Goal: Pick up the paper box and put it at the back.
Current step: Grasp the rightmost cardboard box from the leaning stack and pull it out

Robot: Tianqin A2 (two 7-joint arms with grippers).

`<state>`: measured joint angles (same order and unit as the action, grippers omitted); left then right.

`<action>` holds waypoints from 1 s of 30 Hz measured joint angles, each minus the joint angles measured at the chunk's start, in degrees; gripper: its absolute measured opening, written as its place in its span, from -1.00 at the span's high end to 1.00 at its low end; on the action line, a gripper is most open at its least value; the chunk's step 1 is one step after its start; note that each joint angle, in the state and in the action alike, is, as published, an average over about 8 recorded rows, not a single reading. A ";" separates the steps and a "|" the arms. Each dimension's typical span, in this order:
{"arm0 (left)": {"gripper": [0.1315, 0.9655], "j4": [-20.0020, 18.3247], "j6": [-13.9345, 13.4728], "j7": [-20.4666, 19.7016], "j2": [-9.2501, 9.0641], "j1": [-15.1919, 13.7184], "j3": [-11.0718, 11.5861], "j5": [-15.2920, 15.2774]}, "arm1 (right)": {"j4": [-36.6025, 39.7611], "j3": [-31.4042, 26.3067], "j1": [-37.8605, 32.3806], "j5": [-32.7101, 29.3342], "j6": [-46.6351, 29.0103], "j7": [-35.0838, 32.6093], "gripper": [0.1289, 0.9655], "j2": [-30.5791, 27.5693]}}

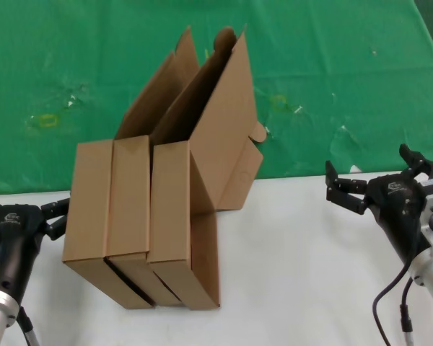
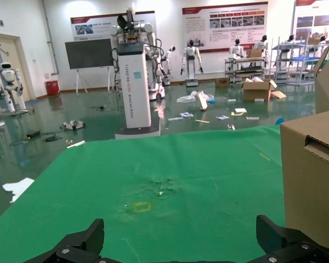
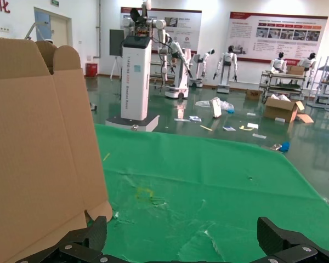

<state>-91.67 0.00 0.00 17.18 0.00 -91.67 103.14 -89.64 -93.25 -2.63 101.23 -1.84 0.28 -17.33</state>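
Three alike brown paper boxes stand on edge side by side on the white tabletop [image 1: 296, 274]: left [image 1: 86, 209], middle [image 1: 128, 202], right [image 1: 169, 209]. Open lids [image 1: 224, 122] lean back over the green cloth at the back [image 1: 332, 72]. My left gripper [image 1: 25, 202] waits open and empty just left of the left box, whose corner [image 2: 312, 181] shows in the left wrist view beside the gripper [image 2: 181, 241]. My right gripper [image 1: 375, 173] hangs open and empty, well to the right of the boxes. In the right wrist view a lid [image 3: 38, 153] rises beside this gripper [image 3: 181, 241].
The cloth carries faint stains [image 1: 47, 119] and creases [image 1: 343, 133]. Bare white tabletop lies between the boxes and my right arm. A black cable [image 1: 390, 303] hangs by that arm. Beyond the cloth's far edge is an open hall with a white pillar [image 2: 134, 82].
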 joint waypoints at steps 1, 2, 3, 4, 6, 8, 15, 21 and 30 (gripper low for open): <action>-1.00 0.00 0.00 0.00 0.00 0.00 0.00 0.00 | 0.00 0.00 0.00 0.00 0.00 0.00 -1.00 0.00; -1.00 0.00 0.00 0.00 0.00 0.00 0.00 0.00 | 0.00 0.00 0.00 0.00 0.00 0.00 -1.00 0.00; -1.00 0.00 0.00 0.00 0.00 0.00 0.00 0.00 | 0.00 0.00 0.00 0.00 0.00 0.00 -1.00 0.00; -1.00 0.00 0.00 0.00 0.00 0.00 0.00 0.00 | 0.00 0.00 0.00 0.00 0.00 0.00 -1.00 0.00; -1.00 0.00 0.00 0.00 0.00 0.00 0.00 0.00 | 0.00 0.00 0.00 0.00 0.00 0.00 -1.00 0.00; -1.00 0.00 0.00 0.00 0.00 0.00 0.00 0.00 | 0.00 0.00 0.00 0.00 0.00 0.00 -1.00 0.00; -1.00 0.00 0.00 0.00 0.00 0.00 0.00 0.00 | 0.00 0.00 0.00 0.00 0.00 0.00 -1.00 0.00; -0.99 0.00 0.00 0.00 0.00 0.00 0.00 0.00 | 0.00 0.00 0.00 0.00 0.00 0.00 -1.00 0.00; -0.94 0.00 0.00 0.00 0.00 0.00 0.00 0.00 | 0.00 0.00 0.00 0.00 0.00 0.00 -1.00 0.00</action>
<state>-91.67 0.00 0.00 17.18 0.00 -91.67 103.14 -89.64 -93.25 -2.63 101.23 -1.84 0.28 -17.33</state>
